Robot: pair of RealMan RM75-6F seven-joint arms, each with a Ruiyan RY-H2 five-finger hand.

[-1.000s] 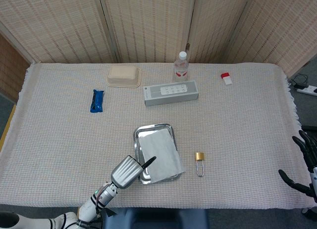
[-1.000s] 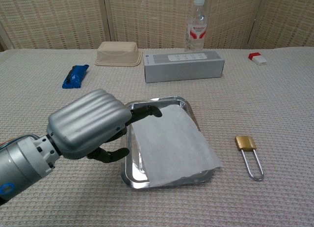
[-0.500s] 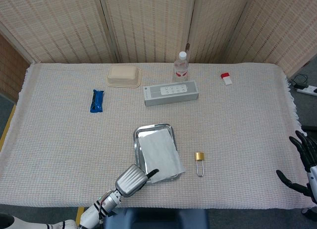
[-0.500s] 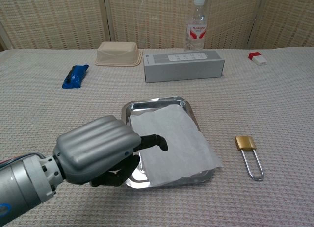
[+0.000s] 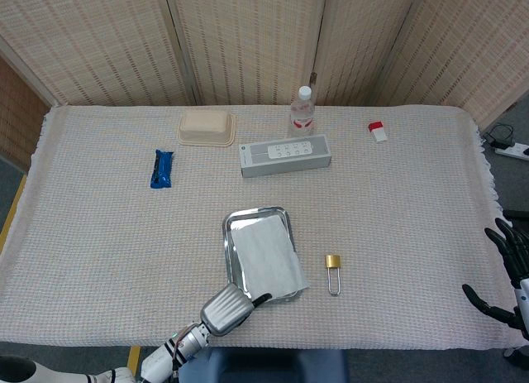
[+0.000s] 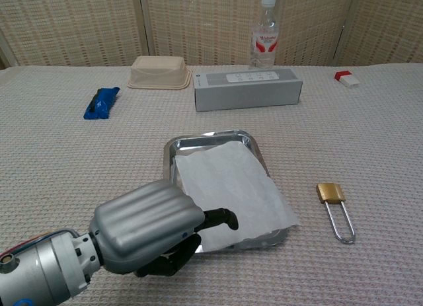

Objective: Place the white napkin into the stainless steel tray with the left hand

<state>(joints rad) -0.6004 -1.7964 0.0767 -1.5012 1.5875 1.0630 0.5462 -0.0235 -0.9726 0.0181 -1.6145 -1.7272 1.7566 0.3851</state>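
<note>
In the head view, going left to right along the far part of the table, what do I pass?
Blue packet → beige container → grey box → red and white item. The water bottle overlaps the box's span, so I left it out.

Head view high, looking down; chest view low, close, forward; both share tray (image 5: 258, 255)

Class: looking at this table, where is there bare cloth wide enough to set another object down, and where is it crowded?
Free: the stretch between the blue packet and the steel tray, and the right side between the padlock and the red-and-white item. Crowded: the far middle, where beige container, bottle and grey box cluster.
</note>
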